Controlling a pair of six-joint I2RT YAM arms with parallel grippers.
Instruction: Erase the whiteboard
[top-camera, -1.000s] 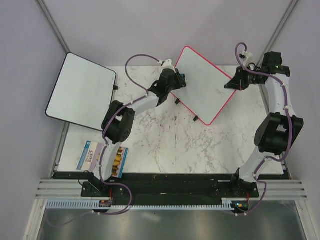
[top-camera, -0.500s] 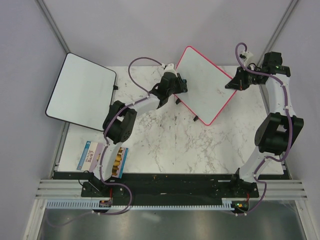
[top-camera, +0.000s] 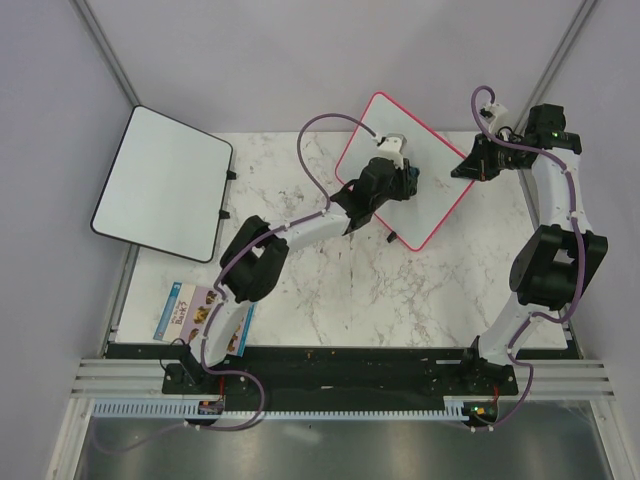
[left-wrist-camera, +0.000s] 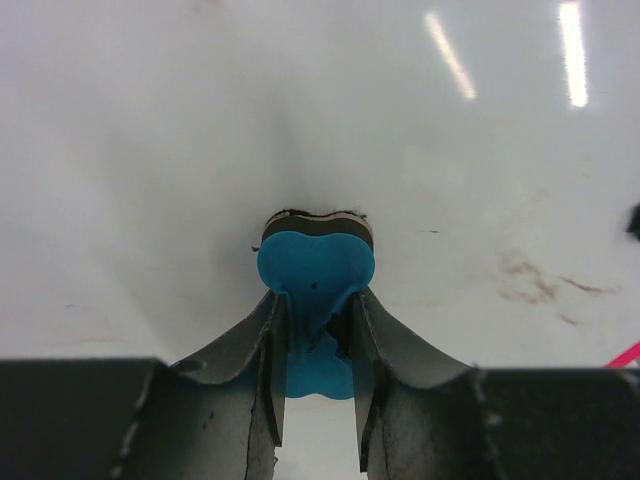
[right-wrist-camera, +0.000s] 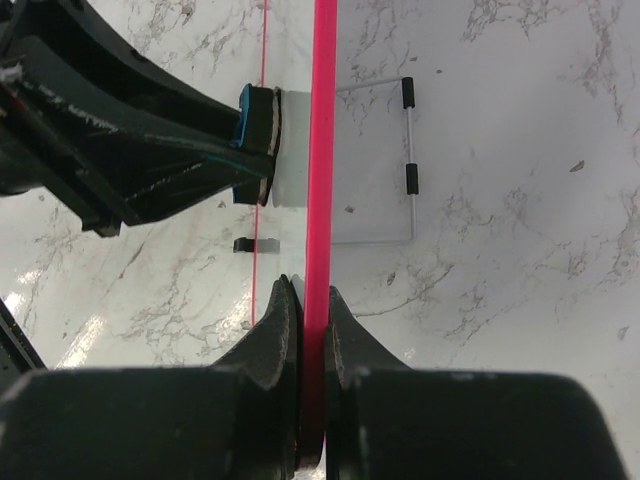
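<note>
The whiteboard (top-camera: 430, 195), white with a pink frame, stands tilted at the back middle of the table. My left gripper (top-camera: 408, 180) is over its face and shut on a blue eraser (left-wrist-camera: 315, 265), whose dark felt presses on the board surface (left-wrist-camera: 150, 150). Faint brown marks (left-wrist-camera: 530, 280) lie to the right of the eraser. My right gripper (top-camera: 466, 165) is shut on the board's pink frame (right-wrist-camera: 322, 150) at its right corner. The left gripper and the eraser (right-wrist-camera: 255, 120) show beyond the frame in the right wrist view.
A second white board with a black frame (top-camera: 160, 185) lies at the back left, overhanging the marble table (top-camera: 330, 290). A colourful packet (top-camera: 185, 310) lies at the front left. A wire stand with black feet (right-wrist-camera: 408, 150) props up the pink board.
My left gripper has moved right with the eraser, from the board's left edge onto the middle of its face. The right gripper and the board have stayed put.
</note>
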